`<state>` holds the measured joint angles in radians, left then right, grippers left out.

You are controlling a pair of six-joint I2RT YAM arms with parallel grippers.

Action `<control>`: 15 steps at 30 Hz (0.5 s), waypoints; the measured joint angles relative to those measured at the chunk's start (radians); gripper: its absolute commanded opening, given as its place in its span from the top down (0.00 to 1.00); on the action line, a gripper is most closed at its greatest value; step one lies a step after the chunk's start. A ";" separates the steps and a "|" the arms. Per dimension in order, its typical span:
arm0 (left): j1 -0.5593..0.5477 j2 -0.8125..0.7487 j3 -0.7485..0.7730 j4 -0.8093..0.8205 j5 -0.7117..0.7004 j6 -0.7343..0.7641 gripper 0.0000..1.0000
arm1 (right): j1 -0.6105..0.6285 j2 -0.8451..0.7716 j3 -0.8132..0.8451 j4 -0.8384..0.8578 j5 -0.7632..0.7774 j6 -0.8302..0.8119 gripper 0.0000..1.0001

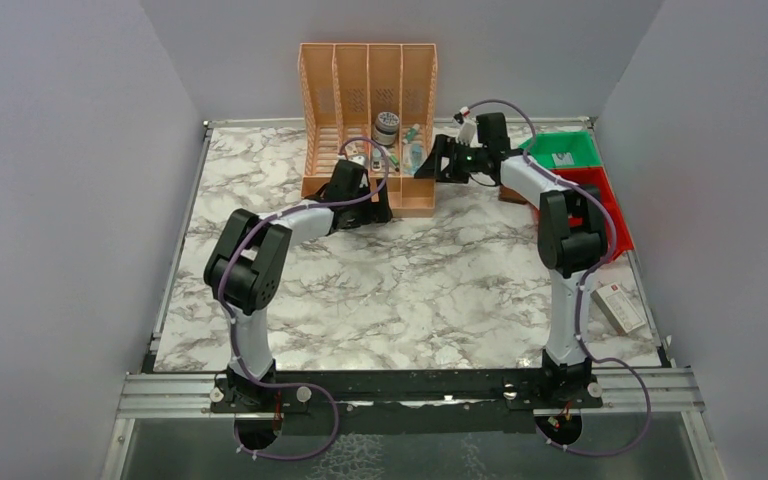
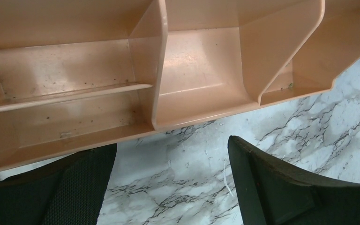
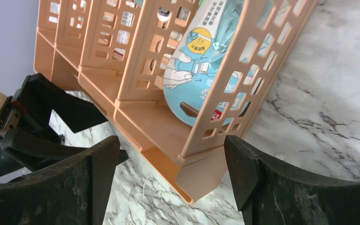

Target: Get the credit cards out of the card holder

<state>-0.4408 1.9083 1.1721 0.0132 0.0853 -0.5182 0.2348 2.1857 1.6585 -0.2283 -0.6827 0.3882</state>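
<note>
No credit cards show in any view. A small brown shape (image 1: 508, 194), mostly covered by the right arm, lies on the table beside the red bin; it may be the card holder. My left gripper (image 1: 382, 207) (image 2: 171, 146) is open over bare marble at the front lip of the peach file organiser (image 1: 368, 90) (image 2: 201, 61). My right gripper (image 1: 438, 160) (image 3: 171, 143) is open too. Its jaws stand on either side of the organiser's (image 3: 150, 56) front right corner without touching it.
The organiser holds a round jar (image 1: 386, 127) and a blue printed packet (image 3: 201, 56). A green bin (image 1: 563, 150) and a red bin (image 1: 610, 215) stand at the right edge. A white box (image 1: 620, 307) lies near the front right.
</note>
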 measured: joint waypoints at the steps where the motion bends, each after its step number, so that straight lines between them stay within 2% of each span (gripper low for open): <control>1: 0.000 0.004 0.003 0.000 0.002 0.000 0.09 | 0.000 0.002 0.006 -0.001 0.013 0.002 0.16; 7: 0.001 0.053 0.061 -0.008 0.014 -0.024 0.09 | 0.000 -0.012 0.025 -0.008 0.175 -0.003 0.10; 15: 0.001 0.088 0.107 -0.010 0.035 -0.053 0.09 | -0.056 -0.133 -0.027 -0.015 0.413 -0.030 0.10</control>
<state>-0.4397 1.9965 1.2793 0.0032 0.1200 -0.5716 0.1783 2.0525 1.6310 -0.2432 -0.2695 0.3580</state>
